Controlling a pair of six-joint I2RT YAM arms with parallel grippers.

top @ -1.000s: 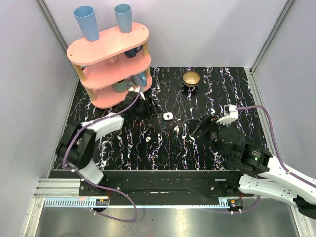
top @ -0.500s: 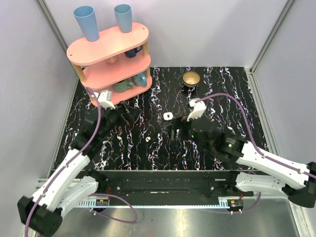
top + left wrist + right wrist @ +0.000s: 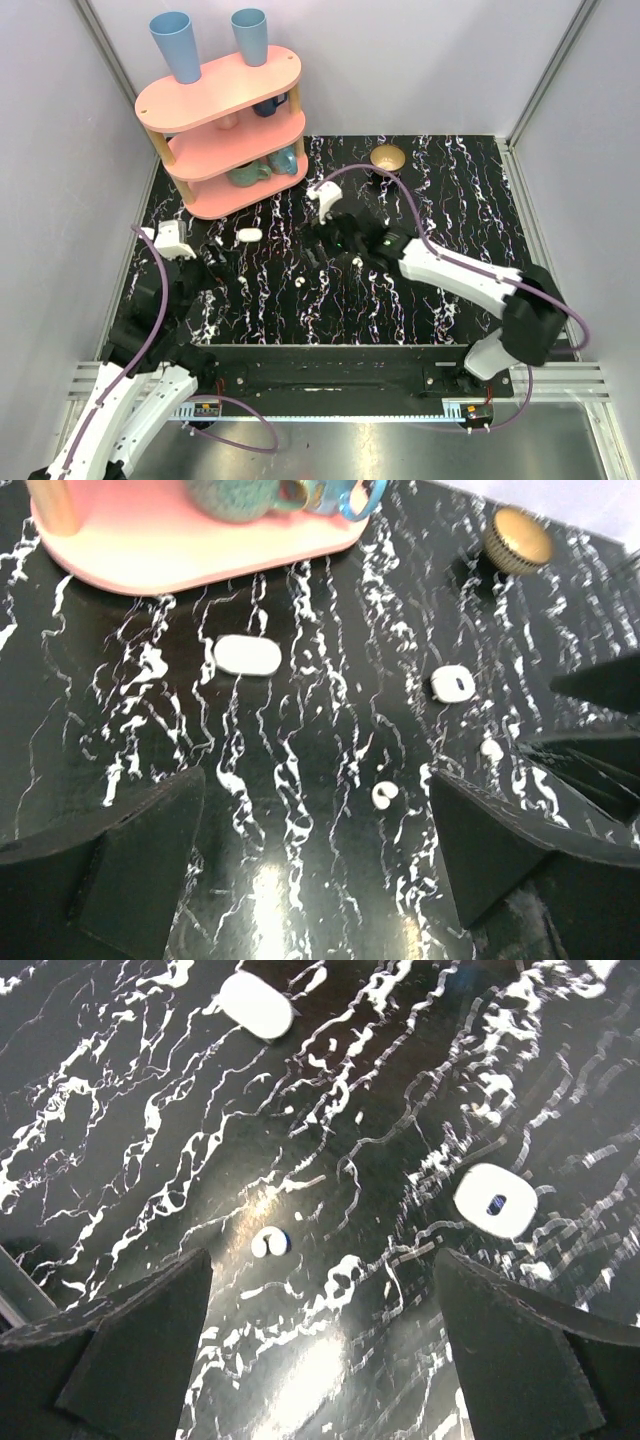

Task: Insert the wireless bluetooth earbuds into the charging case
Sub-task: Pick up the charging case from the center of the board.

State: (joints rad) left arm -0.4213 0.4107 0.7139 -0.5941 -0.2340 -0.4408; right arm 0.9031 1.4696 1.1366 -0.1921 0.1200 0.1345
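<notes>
The charging case (image 3: pixel 249 235) is a white oval pill lying flat near the pink shelf's foot, also seen in the left wrist view (image 3: pixel 246 655) and the right wrist view (image 3: pixel 255 1004). Two tiny white earbuds lie apart on the black marbled top: one (image 3: pixel 301 283) (image 3: pixel 384 795) (image 3: pixel 269 1244) and the other (image 3: pixel 357 261) (image 3: pixel 491 748). My left gripper (image 3: pixel 205 262) (image 3: pixel 315 780) is open and empty, short of the case. My right gripper (image 3: pixel 325 250) (image 3: pixel 322 1255) hangs open and empty above the first earbud.
A white rounded piece with a dark slot (image 3: pixel 452 683) (image 3: pixel 495 1200) lies right of the case; the right arm covers it from above. A pink three-tier shelf (image 3: pixel 225 130) with cups stands back left. A gold bowl (image 3: pixel 387 157) sits at the back.
The left arm drew back toward the front left, uncovering the oval case. The right arm swung left across the middle, over the slotted piece. Both grippers stayed open.
</notes>
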